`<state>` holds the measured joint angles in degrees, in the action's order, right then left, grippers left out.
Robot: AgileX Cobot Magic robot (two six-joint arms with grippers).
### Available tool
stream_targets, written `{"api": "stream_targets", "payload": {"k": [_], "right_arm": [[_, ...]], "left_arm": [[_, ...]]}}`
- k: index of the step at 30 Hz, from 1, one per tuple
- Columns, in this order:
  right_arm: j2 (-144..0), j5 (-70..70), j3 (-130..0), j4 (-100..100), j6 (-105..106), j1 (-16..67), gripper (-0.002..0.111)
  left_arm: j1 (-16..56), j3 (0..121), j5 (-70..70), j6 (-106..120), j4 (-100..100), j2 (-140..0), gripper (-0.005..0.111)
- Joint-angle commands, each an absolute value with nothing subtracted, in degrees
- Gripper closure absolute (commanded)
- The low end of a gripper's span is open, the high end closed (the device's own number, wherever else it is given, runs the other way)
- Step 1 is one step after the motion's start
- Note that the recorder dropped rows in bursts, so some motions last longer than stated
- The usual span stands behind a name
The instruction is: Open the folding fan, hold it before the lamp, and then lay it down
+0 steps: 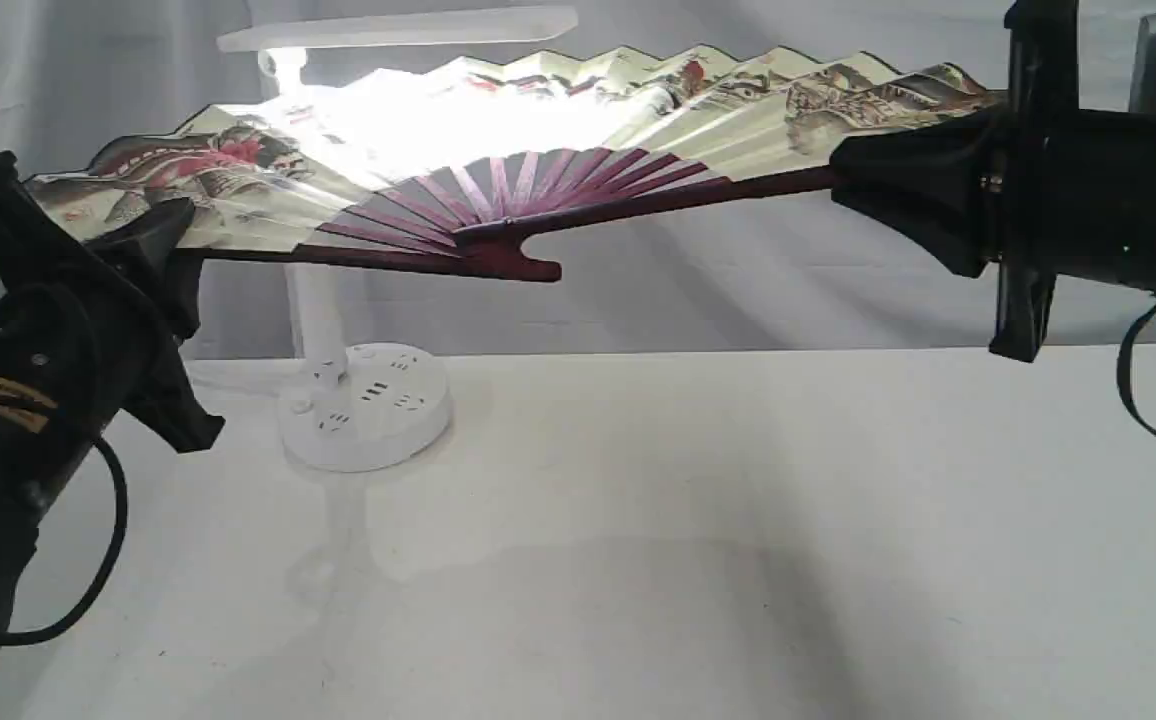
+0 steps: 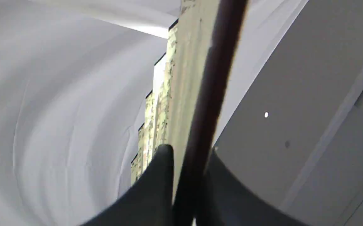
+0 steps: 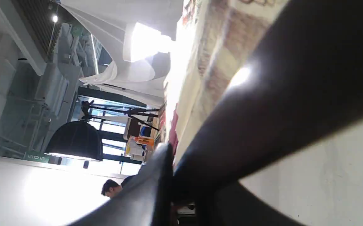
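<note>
The folding fan is spread wide open in the air, its cream painted leaf glowing where the lamp shines through. My left gripper is shut on the fan's left outer maroon rib. On the other side my right gripper is shut on the right outer rib. The white lamp stands behind the fan at the left, its bar head just above the leaf and its stem partly hidden. The fan's pivot points down toward the table.
A white table lies below the fan, with the lamp's round socket base on its back left. A white curtain closes the back. Black cables hang from both arms near the table's edges.
</note>
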<state>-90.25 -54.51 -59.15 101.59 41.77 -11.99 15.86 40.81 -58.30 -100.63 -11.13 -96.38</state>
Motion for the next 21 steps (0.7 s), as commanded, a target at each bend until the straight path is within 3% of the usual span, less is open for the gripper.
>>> {"api": "stream_targets", "payload": {"k": [1, 21], "right_arm": [[-90.21, -48.81, -58.76, 99.95, 44.68, -12.52, 0.108], [-90.21, -48.83, -55.64, 99.95, 44.30, -12.52, 0.108]], "left_arm": [[14.66, 41.35, -62.32, -104.50, -21.92, -95.20, 0.107], [14.66, 37.43, -61.17, -104.50, -21.89, -95.20, 0.107]]}}
